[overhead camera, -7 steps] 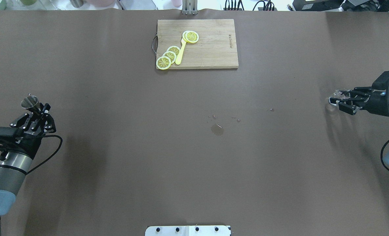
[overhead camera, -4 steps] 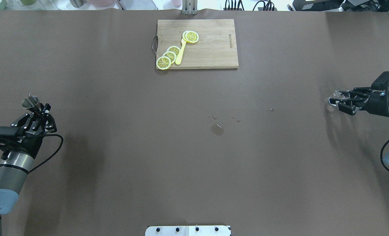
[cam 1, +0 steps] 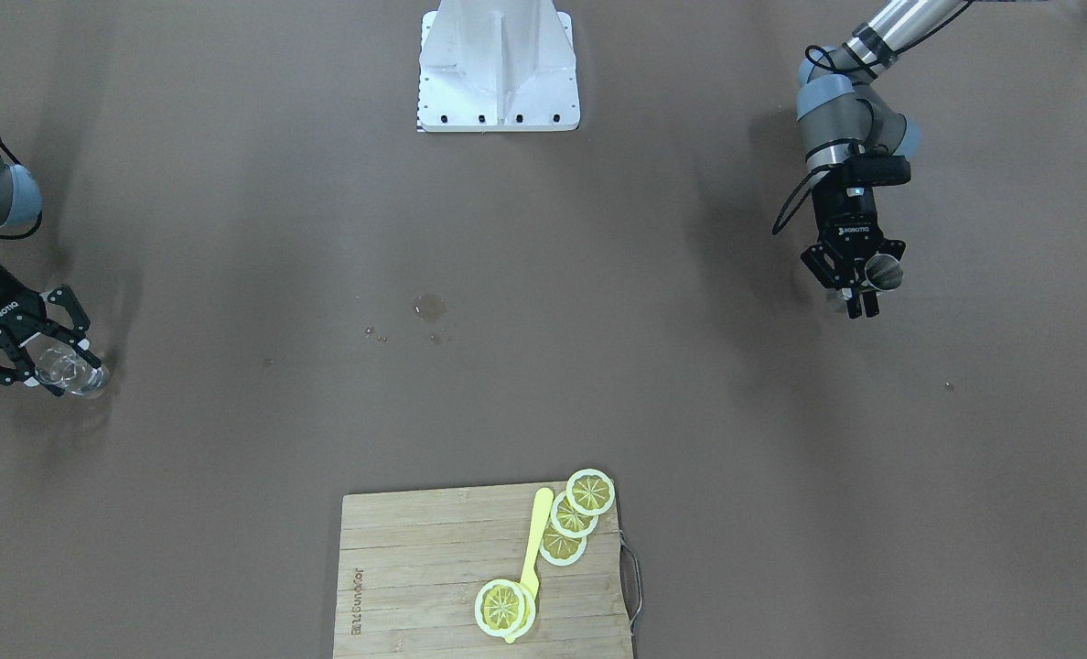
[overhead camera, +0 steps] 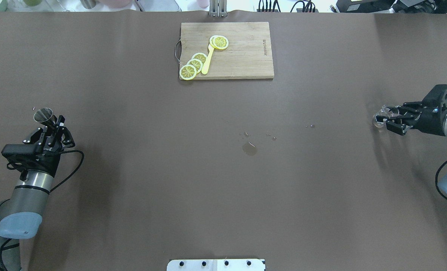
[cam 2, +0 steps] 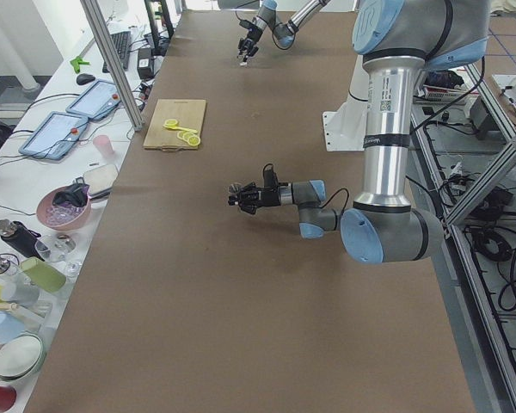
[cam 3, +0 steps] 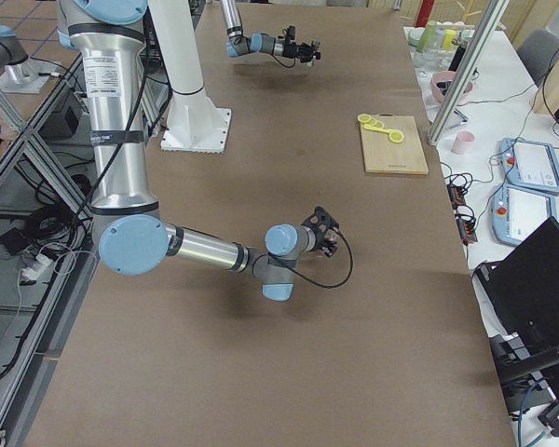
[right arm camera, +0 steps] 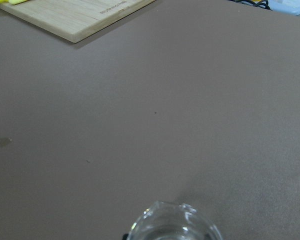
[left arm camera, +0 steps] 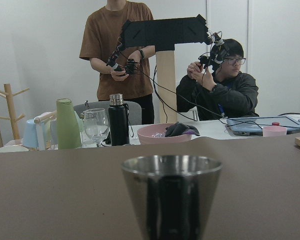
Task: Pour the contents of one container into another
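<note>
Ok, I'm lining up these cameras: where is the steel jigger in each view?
Front-facing: jigger at upper right.
Overhead: jigger at far left.
Exterior left: jigger at centre, tiny.
Exterior right: jigger at top, tiny.
Left wrist: jigger at bottom centre, close up.
Right wrist: not in it.
Shared landmark: cutting board.
</note>
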`<control>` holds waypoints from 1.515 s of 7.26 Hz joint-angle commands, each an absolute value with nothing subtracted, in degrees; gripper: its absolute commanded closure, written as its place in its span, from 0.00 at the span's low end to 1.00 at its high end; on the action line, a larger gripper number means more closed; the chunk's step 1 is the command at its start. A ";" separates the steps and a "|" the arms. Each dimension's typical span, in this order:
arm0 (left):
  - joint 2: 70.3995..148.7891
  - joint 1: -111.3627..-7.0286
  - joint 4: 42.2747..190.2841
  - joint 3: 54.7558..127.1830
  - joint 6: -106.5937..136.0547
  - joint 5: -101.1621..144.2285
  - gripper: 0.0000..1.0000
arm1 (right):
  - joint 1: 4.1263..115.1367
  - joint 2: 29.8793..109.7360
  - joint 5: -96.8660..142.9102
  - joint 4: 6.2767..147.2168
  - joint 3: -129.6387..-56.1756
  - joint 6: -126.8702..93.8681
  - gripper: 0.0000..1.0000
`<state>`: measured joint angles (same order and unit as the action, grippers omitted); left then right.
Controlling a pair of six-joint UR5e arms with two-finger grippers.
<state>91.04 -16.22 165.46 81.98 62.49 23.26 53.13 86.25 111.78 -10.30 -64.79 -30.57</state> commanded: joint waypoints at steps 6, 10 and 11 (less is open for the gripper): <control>94.13 -16.70 165.50 78.75 62.49 22.68 0.90 | 53.00 86.22 111.53 -10.28 -65.13 -30.41 0.01; 94.57 -16.70 165.50 78.05 62.49 22.94 0.74 | 53.61 87.27 112.23 -10.28 -67.31 -30.41 0.01; 94.57 -16.70 165.50 78.05 62.40 23.03 0.66 | 54.22 88.93 113.02 -10.28 -68.98 -30.41 0.01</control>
